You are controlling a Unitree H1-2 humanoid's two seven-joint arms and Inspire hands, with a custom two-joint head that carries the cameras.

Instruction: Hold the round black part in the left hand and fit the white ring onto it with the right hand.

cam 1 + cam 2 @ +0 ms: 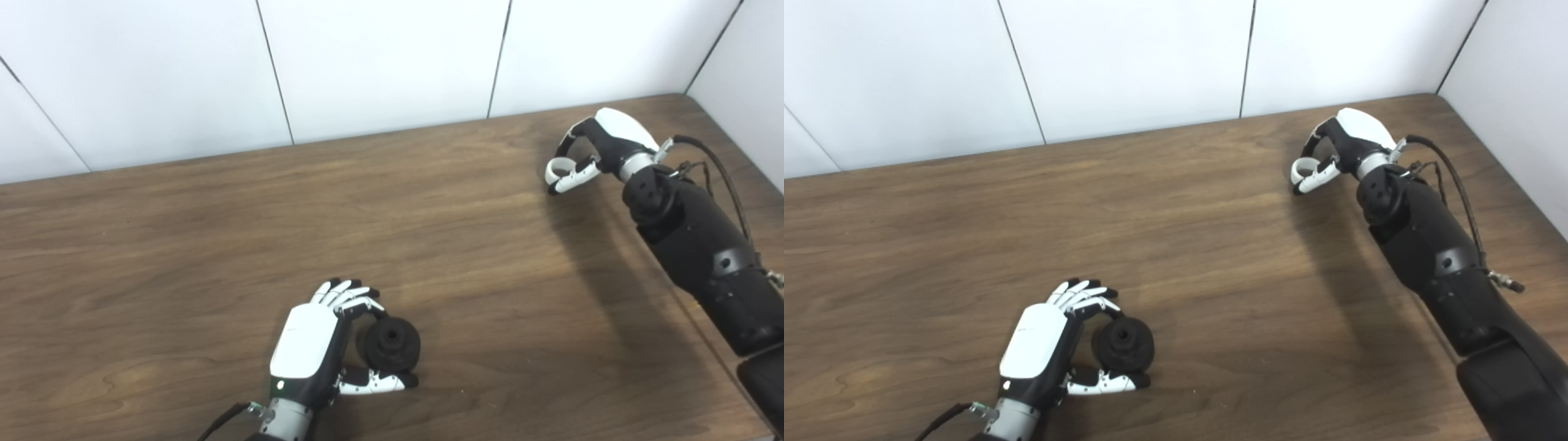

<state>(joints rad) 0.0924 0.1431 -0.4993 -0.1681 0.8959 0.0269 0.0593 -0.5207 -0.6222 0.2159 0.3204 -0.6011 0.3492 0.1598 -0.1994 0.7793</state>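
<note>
The round black part (389, 343) sits near the table's front, its central hole facing up and toward the right. My left hand (318, 346) wraps around it, fingers curled over its top and thumb under its lower side. Far off at the back right, my right hand (588, 153) pinches the white ring (560, 168) between its fingertips and thumb, just above the wood. The ring (1304, 166) stands well apart from the black part (1123, 344).
A brown wooden table (184, 245) carries everything. White wall panels (380, 61) close off the back and the right side. My right forearm (704, 245) stretches along the table's right edge.
</note>
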